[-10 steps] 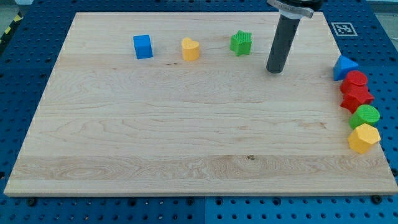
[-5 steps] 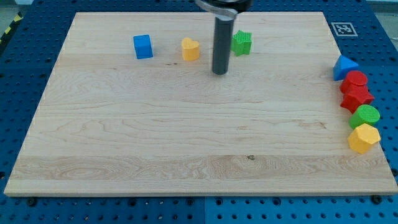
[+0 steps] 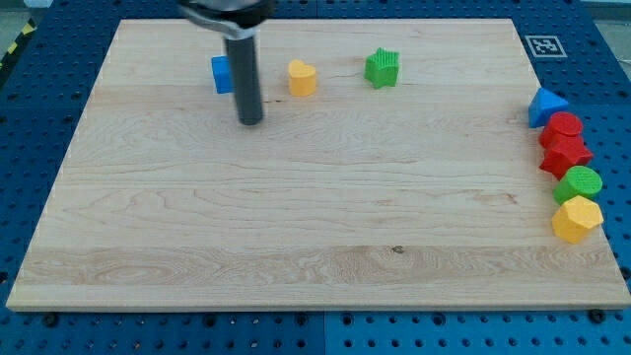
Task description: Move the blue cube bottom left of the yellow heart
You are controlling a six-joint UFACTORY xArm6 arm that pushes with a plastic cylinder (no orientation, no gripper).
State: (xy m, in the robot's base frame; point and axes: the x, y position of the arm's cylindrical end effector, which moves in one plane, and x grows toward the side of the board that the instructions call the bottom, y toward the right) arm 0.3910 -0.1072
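So there's a light wooden board [image 3: 296,197] with visible grain sitting on a blue perforated pegboard table [image 3: 30,148]. Up near the view's top edge there's a row of three small plastic blocks: a green star-shaped block [image 3: 382,67] toward the right, a yellow heart-shaped block [image 3: 302,77] in the middle, and the blue plastic cube [image 3: 222,74] on the left. Over at the view's right edge a cluster runs top to bottom, packed tight together: a blue triangular block [image 3: 545,105], a red round-ish block [image 3: 563,126], a red star-like block [image 3: 565,154], a green cylinder [image 3: 581,182] and a yellow hexagonal block [image 3: 577,218]. Those are all well away from the action. There's also a small black-and-white marker tag [image 3: 542,44] at the board's top right corner.

The arm has no fingers to speak of, just a dark, smooth, straight rod, and my tip [image 3: 250,121] is down on the wood just below and to the right of the blue cube. The rod's shaft actually covers the cube's right side, so I can't tell if it's touching. The tip sits lower-left of the yellow heart, with bare wood between them.
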